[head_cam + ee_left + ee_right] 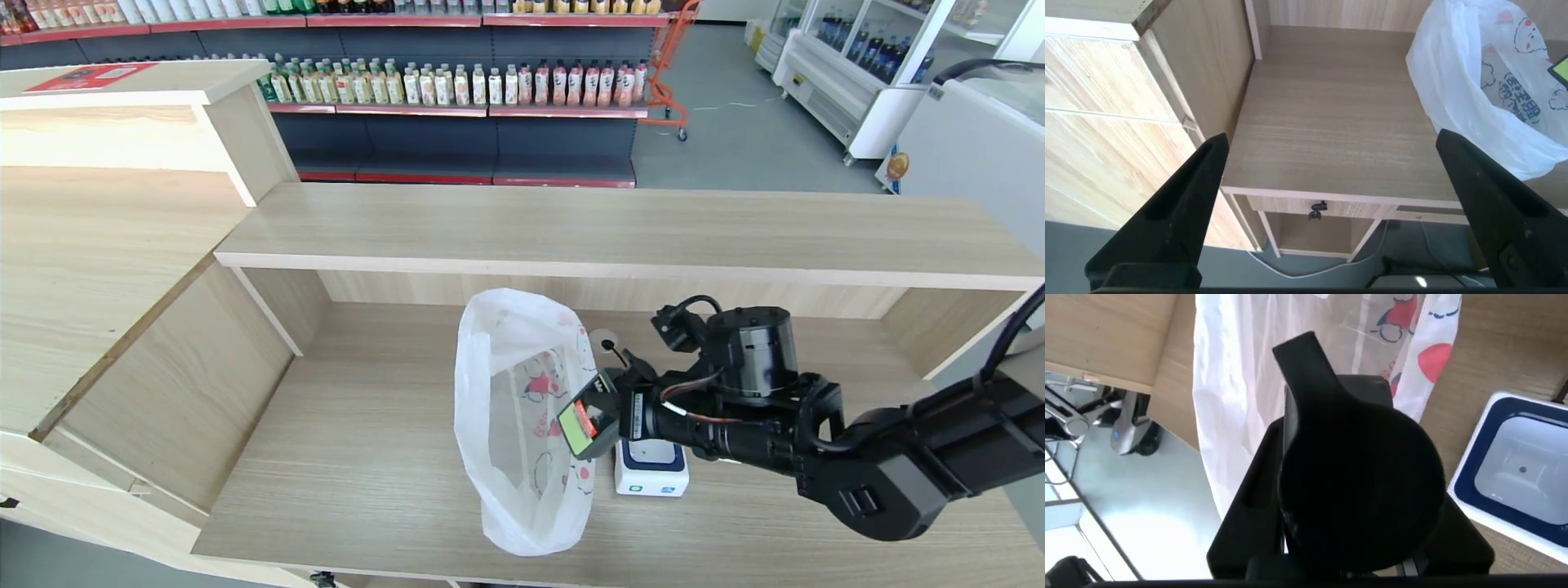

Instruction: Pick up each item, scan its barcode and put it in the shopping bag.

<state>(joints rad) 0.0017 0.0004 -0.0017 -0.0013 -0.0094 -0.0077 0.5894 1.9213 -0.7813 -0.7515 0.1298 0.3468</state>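
Right pincer (594, 412), head view: clamped on item (575, 433), a small dark pack with a green-and-red face turned up toward the near side. Held off the counter (343, 457), over the right rim of bag (510, 457), level with about the middle of its right wall. Sits above and slightly left of scanner (651, 472). Most of bag mouth lies to the left of the pack, so next move likely a short carry leftward past the rim, then a release. Long axis of pack slanted, low end toward near-left. Cannot tell whether pack touches the bag film. Rim crumpled and hard to trace. Bag contents not readable through the film.

Left wrist view: left pincer (1333, 151) with fingers wide apart and nothing between them. Hangs over the counter's near-left edge, bag well off to the right. By far the farther arm from the pack. Green sliver at the frame edge, probably the pack, cut off.

Right wrist view: dark bulk close to the lens, finger and pack not separable. Bag film directly beyond it, scanner's blue-rimmed window beside, partly cut off.
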